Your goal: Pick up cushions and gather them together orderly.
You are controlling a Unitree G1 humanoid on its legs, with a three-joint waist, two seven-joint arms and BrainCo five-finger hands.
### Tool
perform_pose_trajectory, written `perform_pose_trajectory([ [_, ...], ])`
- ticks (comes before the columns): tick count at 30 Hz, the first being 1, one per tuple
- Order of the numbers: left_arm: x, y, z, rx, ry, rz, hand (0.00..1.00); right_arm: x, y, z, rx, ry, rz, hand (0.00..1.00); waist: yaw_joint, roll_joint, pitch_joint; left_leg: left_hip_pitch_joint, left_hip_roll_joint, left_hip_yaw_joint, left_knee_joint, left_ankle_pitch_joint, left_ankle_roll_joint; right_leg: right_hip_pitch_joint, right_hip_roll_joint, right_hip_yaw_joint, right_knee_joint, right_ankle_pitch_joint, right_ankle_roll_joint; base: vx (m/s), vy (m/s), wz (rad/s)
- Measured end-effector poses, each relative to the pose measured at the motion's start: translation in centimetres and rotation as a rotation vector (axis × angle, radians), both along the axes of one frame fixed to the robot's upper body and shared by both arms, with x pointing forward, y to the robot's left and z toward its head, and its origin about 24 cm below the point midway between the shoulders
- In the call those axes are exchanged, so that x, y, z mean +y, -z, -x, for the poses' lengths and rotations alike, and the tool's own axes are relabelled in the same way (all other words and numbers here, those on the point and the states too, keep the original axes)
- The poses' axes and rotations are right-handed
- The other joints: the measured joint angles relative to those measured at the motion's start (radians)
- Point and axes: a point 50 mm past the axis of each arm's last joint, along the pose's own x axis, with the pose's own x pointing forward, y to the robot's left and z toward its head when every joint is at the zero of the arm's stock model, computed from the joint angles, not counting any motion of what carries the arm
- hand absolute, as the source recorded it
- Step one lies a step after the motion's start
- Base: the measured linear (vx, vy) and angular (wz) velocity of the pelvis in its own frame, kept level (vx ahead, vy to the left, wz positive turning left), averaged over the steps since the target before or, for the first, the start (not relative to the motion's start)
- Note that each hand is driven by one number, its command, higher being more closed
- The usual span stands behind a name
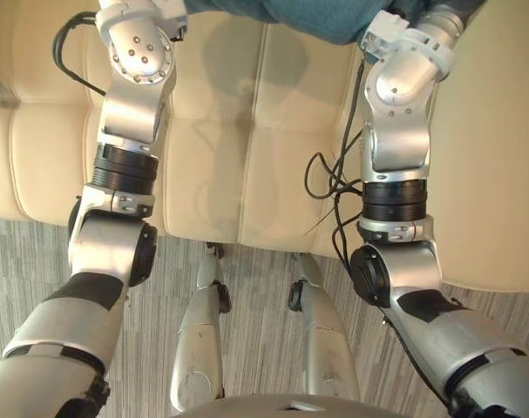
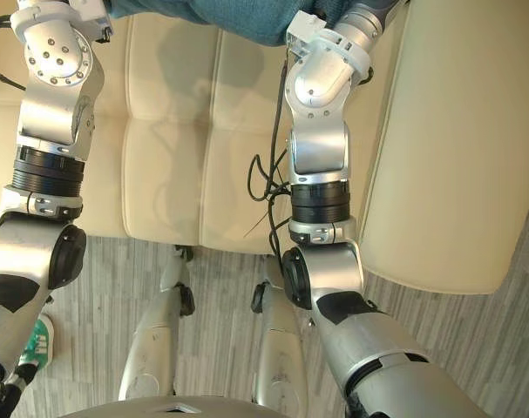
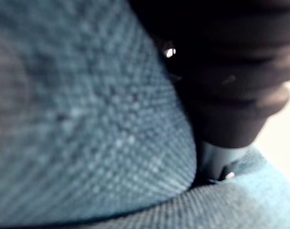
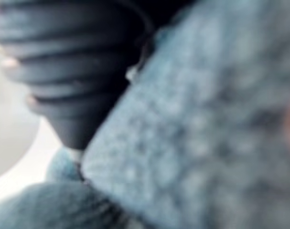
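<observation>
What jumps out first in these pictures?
A teal cushion lies at the far side of a cream sofa, the strongest colour there. Its woven cloth lies right against the dark ribbed covers of the left hand and the right hand.

A cream padded sofa (image 1: pixel 247 131) stood on the grey wood-patterned floor (image 1: pixel 255 287) seen toward 6 o'clock, and a teal cushion (image 1: pixel 299 17) showed over its seat at 12 o'clock.

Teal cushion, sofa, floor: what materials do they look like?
Teal cushion: woven fabric, matte; the coarse weave shows up close. Sofa: cream leather or faux leather, smooth with a soft sheen and stitched panels; cannot tell which. Floor: grey wood-look planks, probably laminate or vinyl.
</observation>
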Motion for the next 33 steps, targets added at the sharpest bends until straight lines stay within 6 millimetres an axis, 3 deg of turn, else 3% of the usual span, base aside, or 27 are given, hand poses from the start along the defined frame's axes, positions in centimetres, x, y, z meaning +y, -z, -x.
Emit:
perform_pose_trajectory([
  [3,-0.3,0.4,-0.2,0.016,0.021,-0.004,0.00,-0.7,0.6,-0.6,0.045,-0.016,-0.026,0.00,0.007,0.002,0.031,-0.011,0.003,-0.002,0.000,0.009,-0.013,-0.014,0.002,-0.001,0.019,-0.013,-0.003,0.02,0.047,0.06],
  [5,-0.2,2.0,-0.7,0.065,0.045,0.020,0.00,-1.0,1.0,-0.8,0.060,-0.030,-0.037,0.00,0.004,0.001,0.033,-0.031,0.007,-0.002,0.000,0.009,-0.013,-0.050,0.003,0.000,0.057,-0.028,-0.007,0.00,0.047,0.00],
  [8,-0.2,7.4,-1.9,0.218,0.091,0.080,0.00,-1.7,4.0,-1.7,0.155,-0.056,-0.061,0.00,-0.004,0.001,0.036,-0.038,0.010,0.000,0.000,0.009,-0.013,-0.078,0.001,0.000,0.111,-0.056,-0.009,-0.01,0.054,0.03],
  [10,-0.9,12.1,-2.3,0.349,0.144,0.132,0.00,-2.1,7.3,-2.3,0.251,-0.078,-0.109,0.00,-0.007,0.000,0.037,-0.037,0.015,0.007,0.000,0.005,-0.016,-0.100,0.001,0.005,0.159,-0.080,-0.011,-0.02,0.048,0.01],
  [12,-1.1,14.0,-2.2,0.402,0.170,0.168,0.00,-1.9,8.6,-2.4,0.284,-0.097,-0.119,0.00,-0.009,-0.001,0.038,-0.037,0.017,0.012,0.000,0.001,-0.021,-0.111,0.002,0.011,0.176,-0.086,-0.014,-0.01,0.004,-0.05],
  [13,-1.5,16.3,-2.0,0.462,0.206,0.206,0.00,-1.7,9.7,-2.5,0.315,-0.108,-0.135,0.00,-0.011,-0.002,0.038,-0.035,0.018,0.023,0.000,0.000,-0.022,-0.122,0.003,0.022,0.192,-0.091,-0.015,-0.03,0.006,-0.12],
  [16,-2.3,19.3,-1.5,0.538,0.260,0.249,0.00,-2.2,11.2,-2.3,0.340,-0.118,-0.155,0.00,-0.013,-0.002,0.039,-0.021,0.021,0.038,-0.001,-0.011,-0.020,-0.123,0.008,0.038,0.203,-0.096,-0.014,-0.04,-0.006,-0.13],
  [22,-1.4,19.2,-0.7,0.492,0.285,0.238,0.00,-4.4,12.4,-1.2,0.316,-0.103,-0.165,0.00,-0.013,-0.003,0.039,-0.008,0.033,0.056,-0.001,-0.016,-0.013,-0.123,0.017,0.052,0.211,-0.099,-0.016,-0.02,-0.032,-0.08],
  [27,2.7,18.5,0.8,0.402,0.205,0.225,0.00,-7.1,14.8,1.1,0.337,-0.046,-0.129,0.00,-0.017,-0.003,0.039,0.059,0.033,0.061,0.000,-0.012,-0.007,-0.074,0.018,0.056,0.245,-0.129,-0.020,0.01,-0.056,0.00],
  [31,5.9,21.9,2.9,0.447,0.118,0.265,0.00,-8.4,19.7,3.2,0.484,-0.032,-0.084,0.00,-0.019,-0.003,0.036,0.178,0.037,0.061,0.000,-0.043,-0.008,0.045,0.017,0.046,0.252,-0.169,-0.017,0.02,-0.075,0.05],
  [33,7.0,25.2,4.5,0.544,0.087,0.267,0.00,-8.6,22.6,4.5,0.596,-0.050,-0.048,0.00,-0.020,-0.004,0.028,0.240,0.034,0.061,0.000,-0.066,-0.004,0.109,0.017,0.043,0.248,-0.184,-0.013,0.06,-0.054,0.03],
])
